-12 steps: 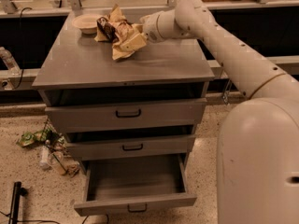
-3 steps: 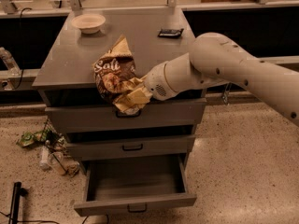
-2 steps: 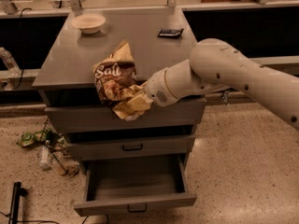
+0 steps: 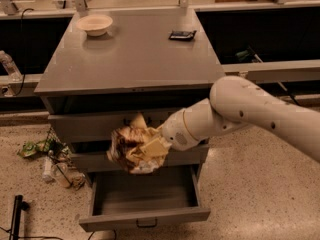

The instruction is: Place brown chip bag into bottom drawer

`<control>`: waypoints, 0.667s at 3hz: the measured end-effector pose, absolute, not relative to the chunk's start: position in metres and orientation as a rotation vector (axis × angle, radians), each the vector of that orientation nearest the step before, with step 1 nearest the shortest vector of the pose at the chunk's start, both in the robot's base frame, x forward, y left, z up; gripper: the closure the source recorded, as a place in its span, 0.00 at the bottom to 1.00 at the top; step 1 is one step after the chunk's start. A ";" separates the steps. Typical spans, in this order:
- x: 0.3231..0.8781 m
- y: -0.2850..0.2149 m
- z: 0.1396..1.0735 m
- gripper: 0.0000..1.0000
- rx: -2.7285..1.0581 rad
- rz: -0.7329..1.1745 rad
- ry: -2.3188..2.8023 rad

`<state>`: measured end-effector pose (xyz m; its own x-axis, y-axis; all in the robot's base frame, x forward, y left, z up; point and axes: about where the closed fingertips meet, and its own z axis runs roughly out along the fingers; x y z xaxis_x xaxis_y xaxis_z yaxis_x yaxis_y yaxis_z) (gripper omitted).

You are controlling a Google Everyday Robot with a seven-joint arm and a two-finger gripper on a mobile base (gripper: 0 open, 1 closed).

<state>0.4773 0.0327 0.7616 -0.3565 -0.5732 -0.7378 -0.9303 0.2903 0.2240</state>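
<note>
The brown chip bag (image 4: 131, 145) is a crumpled tan and beige foil bag with dark patches. My gripper (image 4: 152, 148) is shut on it and holds it in front of the cabinet, at the level of the middle drawer. It hangs just above the rear part of the bottom drawer (image 4: 145, 196), which is pulled open and shows a plain grey inside with nothing in it. The drawer's slim front panel carries a small black bar handle (image 4: 146, 224). My white arm reaches in from the right.
A white bowl (image 4: 94, 24) and a small flat black packet (image 4: 182, 34) sit on the grey cabinet top (image 4: 135, 54). Litter and bottles (image 4: 55, 164) lie on the floor left of the cabinet. A black pole (image 4: 15, 216) stands at the lower left.
My gripper has carried the chip bag off the cabinet top, forward and down past the upper drawers, to just above the open bottom drawer.
</note>
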 end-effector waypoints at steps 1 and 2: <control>0.446 0.021 0.699 1.00 -1.322 0.949 2.131; 0.444 0.020 0.647 1.00 -1.315 0.971 2.162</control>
